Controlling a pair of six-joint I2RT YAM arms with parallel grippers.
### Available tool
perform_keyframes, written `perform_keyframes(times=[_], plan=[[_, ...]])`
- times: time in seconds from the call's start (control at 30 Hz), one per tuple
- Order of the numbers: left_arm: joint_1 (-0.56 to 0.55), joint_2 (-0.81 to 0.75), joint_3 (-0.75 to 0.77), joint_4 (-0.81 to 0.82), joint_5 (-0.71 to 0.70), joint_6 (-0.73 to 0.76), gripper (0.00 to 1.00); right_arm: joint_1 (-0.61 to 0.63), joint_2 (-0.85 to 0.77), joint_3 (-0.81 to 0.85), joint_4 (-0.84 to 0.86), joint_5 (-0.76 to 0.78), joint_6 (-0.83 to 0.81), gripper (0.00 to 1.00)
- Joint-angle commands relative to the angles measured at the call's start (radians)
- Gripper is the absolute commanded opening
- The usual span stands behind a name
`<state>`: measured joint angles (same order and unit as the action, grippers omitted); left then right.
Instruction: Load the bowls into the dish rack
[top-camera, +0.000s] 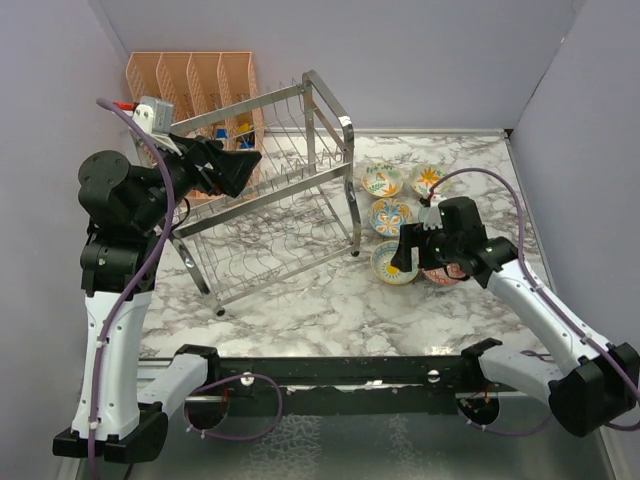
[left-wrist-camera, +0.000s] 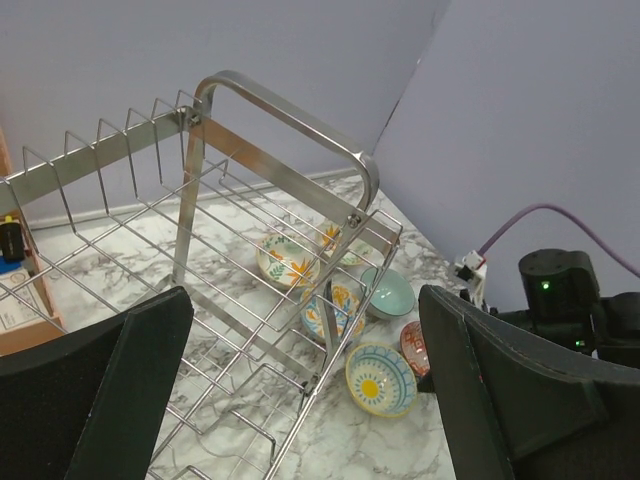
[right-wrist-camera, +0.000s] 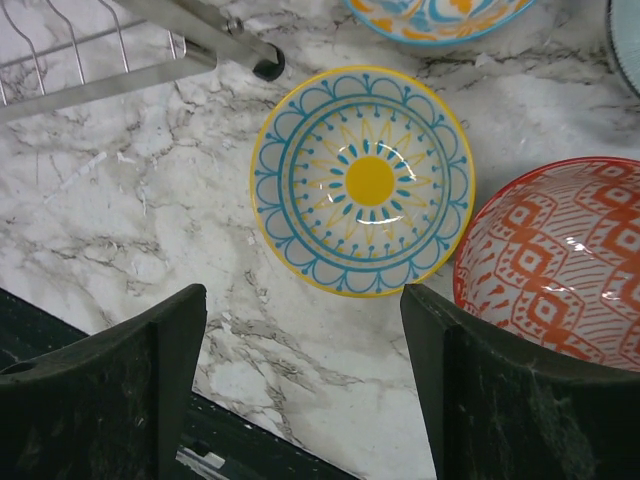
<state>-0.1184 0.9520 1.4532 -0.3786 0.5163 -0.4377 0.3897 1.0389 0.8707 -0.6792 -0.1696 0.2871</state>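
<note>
Crowding dish rack (top-camera: 262, 198): peach organizer (top-camera: 190, 75) behind, six bowls (top-camera: 390, 215) beside its end.

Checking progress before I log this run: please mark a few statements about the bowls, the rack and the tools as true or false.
1. All six bowls sit on the table, with none in the dish rack. True.
2. The right tool is shut on a bowl. False: it is open, above the yellow-teal bowl.
3. The left tool is open and holds nothing. True.
4. In the top view the bowls lie left of the dish rack. False: they lie to its right.
</note>
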Motion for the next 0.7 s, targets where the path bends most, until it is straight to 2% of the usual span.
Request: perform_keyframes(times=[0.0,0.2,0.4,0.57,0.67], plan=[[-0.003,-0.019,0.051,-0.029,0.002,0.024,0.99,0.022,0.047,-0.044,0.111,-0.088,0.027,0.77],[-0.003,-0.037,0.027,-0.044,-0.011,0.055,0.99,0.152,0.131,-0.026,0.145,0.029,0.046,0.76],[-0.002,-0.051,0.019,-0.066,-0.022,0.088,0.99,0.159,0.210,-0.010,0.166,0.079,0.040,0.76],[-0.002,-0.071,0.014,-0.089,-0.060,0.115,0.99,0.172,0.279,-0.024,0.227,0.051,0.047,0.76],[-0.002,-0.077,0.012,-0.103,-0.076,0.129,0.99,0.195,0.315,-0.006,0.239,0.102,0.045,0.76]])
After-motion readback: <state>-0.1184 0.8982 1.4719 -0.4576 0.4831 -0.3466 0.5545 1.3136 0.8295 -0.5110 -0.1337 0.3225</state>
